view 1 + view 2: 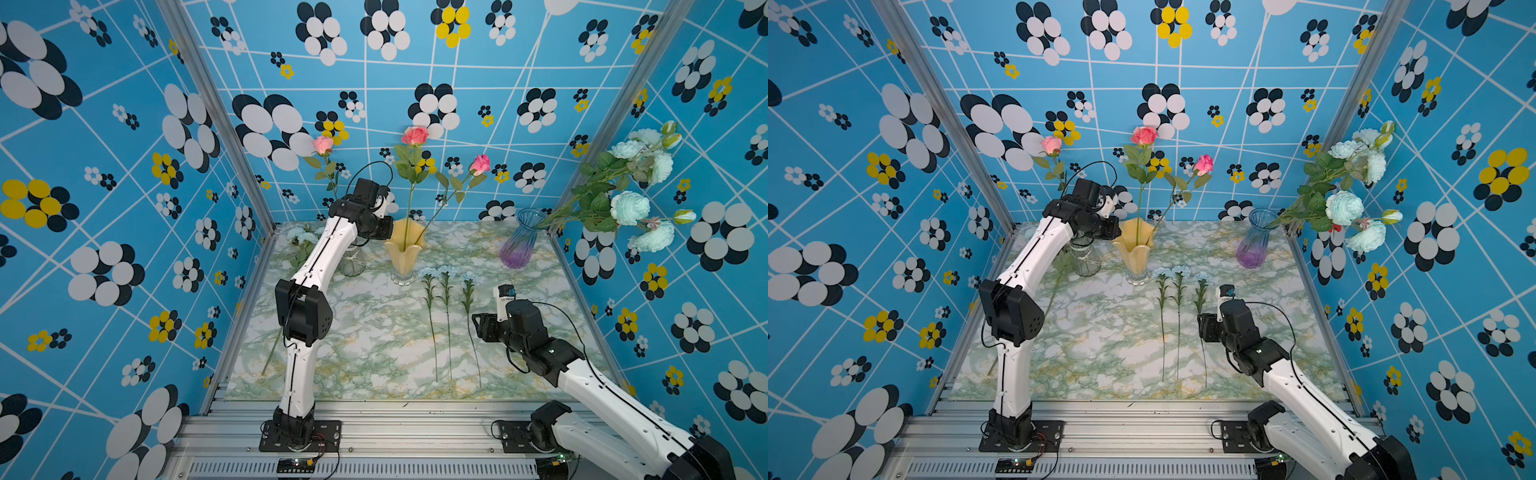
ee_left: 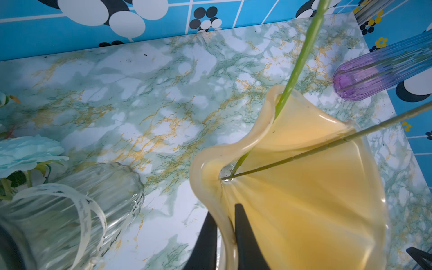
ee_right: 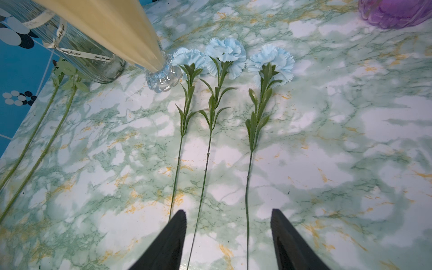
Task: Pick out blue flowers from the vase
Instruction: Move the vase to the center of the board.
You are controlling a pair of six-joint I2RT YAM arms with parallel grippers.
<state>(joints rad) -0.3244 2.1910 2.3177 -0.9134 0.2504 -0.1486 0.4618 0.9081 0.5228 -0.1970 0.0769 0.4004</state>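
Lying flat on the marble table (image 1: pixel 374 332), three blue carnations (image 3: pixel 225 57) rest side by side just at 5 o'clock of the yellow vase (image 1: pixel 404 245). Their long axes are parallel, with blooms toward 12 o'clock and stems toward 6. Three vases stand along the far edge: the clear vase (image 1: pixel 1084 259) at 11, the yellow at 12, the purple vase (image 1: pixel 517 245) at 1. Three pink roses (image 1: pixel 414 135) rise upright, two of them from the yellow vase. One blue peony spray (image 1: pixel 629 208) leans out of the purple vase toward 2 o'clock; a second peony spray (image 2: pixel 25 152) lies beside the clear vase. The left gripper (image 2: pixel 225 210) has its jaws nearly together, pinching the yellow vase's rim. The right gripper (image 3: pixel 229 211) hovers over the carnation stems, jaws well apart, holding nothing.
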